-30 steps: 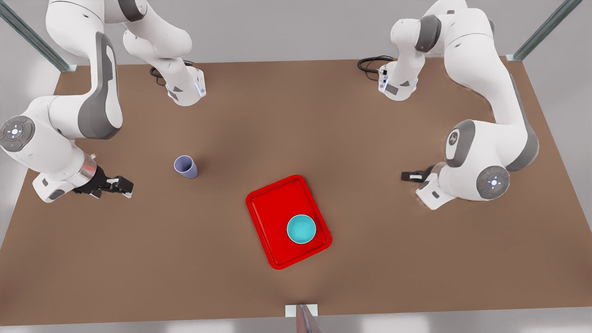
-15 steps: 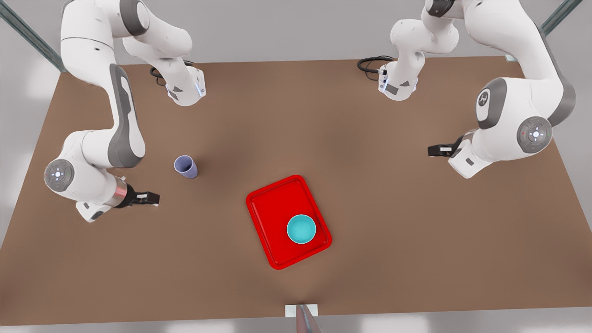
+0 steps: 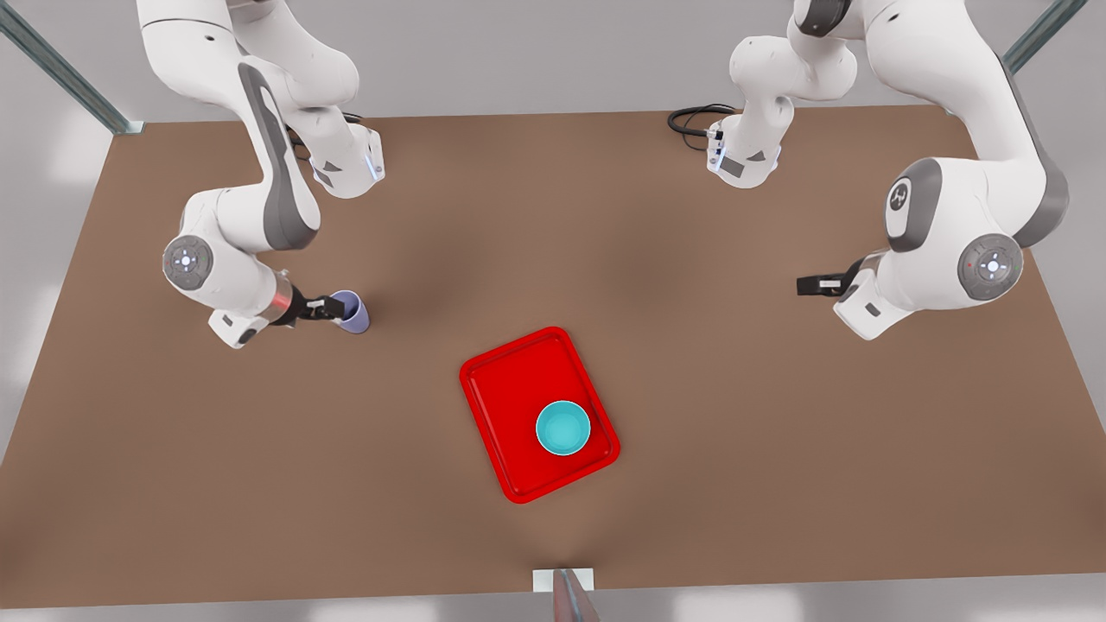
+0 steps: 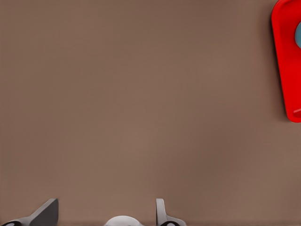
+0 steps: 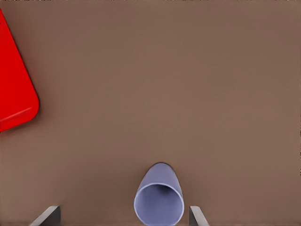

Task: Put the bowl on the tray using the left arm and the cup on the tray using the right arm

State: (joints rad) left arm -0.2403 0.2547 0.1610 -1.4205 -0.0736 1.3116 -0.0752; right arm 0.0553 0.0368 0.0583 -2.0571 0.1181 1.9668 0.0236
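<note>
The teal bowl [image 3: 563, 428] sits in the near right corner of the red tray [image 3: 510, 389]. The lavender cup [image 3: 352, 312] stands upright on the table toward the front view's left. My right gripper [image 3: 331, 307] is level with it and open, and in the right wrist view the cup [image 5: 159, 200] stands between the spread fingertips [image 5: 51, 213] without touching them. My left gripper [image 3: 808, 285] hovers open at the front view's right, far from the tray, with nothing between its fingers [image 4: 161, 211]. A tray edge [image 4: 287, 70] and a sliver of bowl [image 4: 298, 35] appear in the left wrist view.
The brown table [image 3: 734, 449] is bare around the tray. Both arm bases [image 3: 346, 168] and a black cable [image 3: 691, 117] stand at the far edge. A tray corner [image 5: 14, 94] appears in the right wrist view.
My right gripper swept from the front view's left edge across to the cup and now straddles it. My left gripper drew away from the tray toward the front view's right, then nearly stopped.
</note>
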